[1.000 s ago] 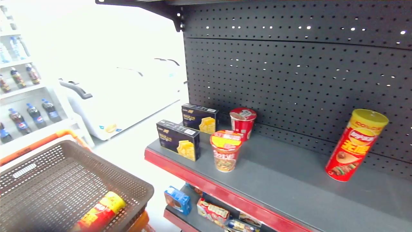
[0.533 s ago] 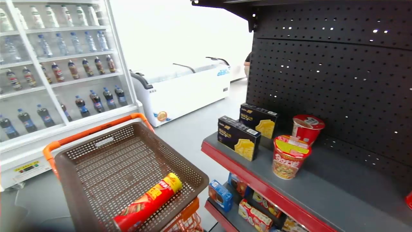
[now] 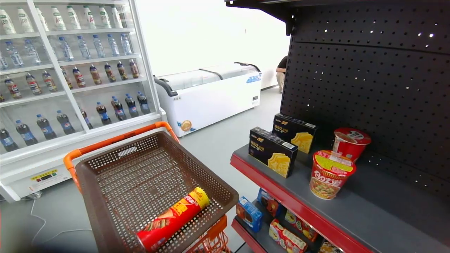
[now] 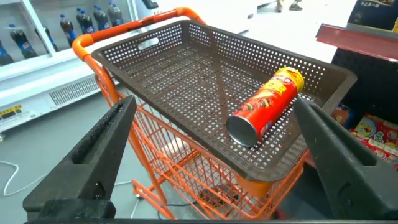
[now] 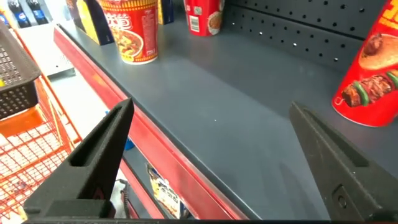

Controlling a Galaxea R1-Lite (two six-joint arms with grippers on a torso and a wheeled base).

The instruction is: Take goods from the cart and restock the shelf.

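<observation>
red, yellow and brown against black
lower centre: red chip can (image 3: 172, 221) with a yellow end, in a brown perforated basket (image 3: 154, 144) on an orange cart (image 3: 116, 138). right: grey shelf (image 3: 369, 211) edged red, black dotted pegboard (image 3: 369, 88), black boxes (image 3: 272, 151) printed yellow, red-and-yellow cup (image 3: 330, 174).

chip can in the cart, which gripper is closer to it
Left. The left gripper hangs open by the cart, facing the can; the right gripper is over the shelf.
</observation>
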